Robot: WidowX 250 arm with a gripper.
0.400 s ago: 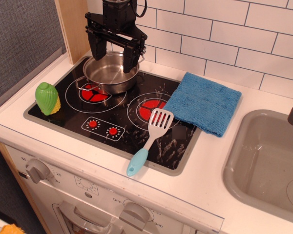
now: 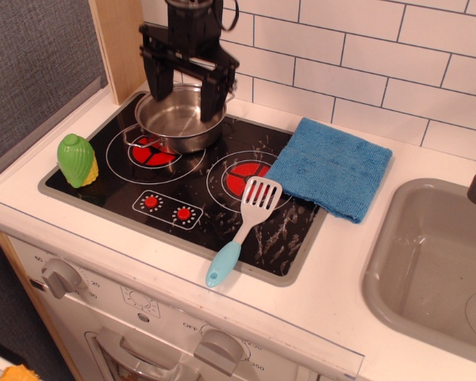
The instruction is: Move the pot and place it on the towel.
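The shiny steel pot sits on the back left ring of the black stove top. My black gripper hangs over the pot's far part with its jaws spread wide. One finger reaches down inside the pot near its right wall, and the other is by the far left rim. It grips nothing. The blue towel lies folded on the counter to the right of the stove, overlapping the stove's right edge.
A white slotted spatula with a light blue handle lies on the stove's front right, between pot and towel. A green and yellow toy corn stands at the stove's left edge. The grey sink is at the far right. A tiled wall runs behind.
My gripper has shifted very slightly over the pot. The pot and towel have not moved.
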